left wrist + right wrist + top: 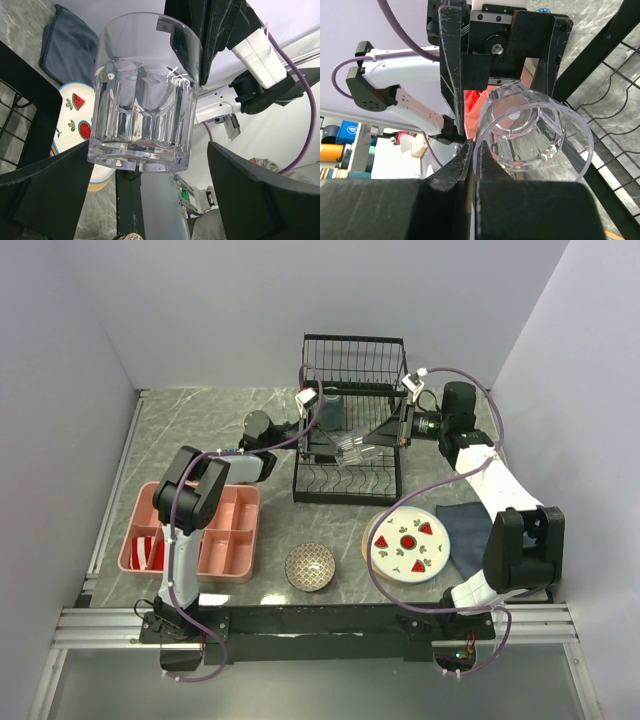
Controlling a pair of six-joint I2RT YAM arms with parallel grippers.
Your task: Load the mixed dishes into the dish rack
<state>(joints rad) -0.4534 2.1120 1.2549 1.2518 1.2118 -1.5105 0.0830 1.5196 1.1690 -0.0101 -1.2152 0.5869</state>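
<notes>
Right wrist view: the right claw [471, 150] pinches only the rim of a clear faceted glass tumbler [530, 135]. With the left claw [150, 175] spread wide around its base, not gripping, the tumbler could slip onto the black wire dish rack [350, 420].

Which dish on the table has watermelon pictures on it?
The round white plate near the right arm, beside the blue cloth. The small patterned bowl to its left shows no watermelon.
</notes>
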